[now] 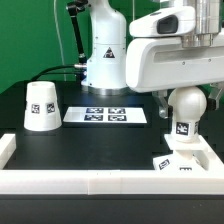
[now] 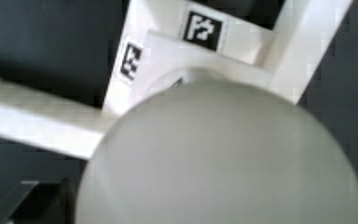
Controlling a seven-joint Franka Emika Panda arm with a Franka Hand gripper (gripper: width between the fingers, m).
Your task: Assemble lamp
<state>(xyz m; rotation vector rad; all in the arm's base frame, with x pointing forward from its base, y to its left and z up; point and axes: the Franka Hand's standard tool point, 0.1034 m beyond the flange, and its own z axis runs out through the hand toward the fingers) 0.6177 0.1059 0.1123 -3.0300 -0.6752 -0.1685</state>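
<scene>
My end effector (image 1: 186,88) hangs spread wide, pinching nothing, straight above the bulb (image 1: 187,103), which stands upright on the base (image 1: 186,158) at the exterior view's near right. The shade (image 1: 40,106) waits well apart on that view's left. My fingertips are hard to see, on either side of the bulb's globe, about level with its middle.

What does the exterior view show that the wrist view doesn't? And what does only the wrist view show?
Only the exterior view shows the cone shade standing alone toward that view's left, the marker board lying flat in the middle, and the robot's big white pedestal behind it.

Only the wrist view shows the round bulb from right up close, blurry and filling much of the picture.

Both show the bulb and the base block with its black-and-white tags.
</scene>
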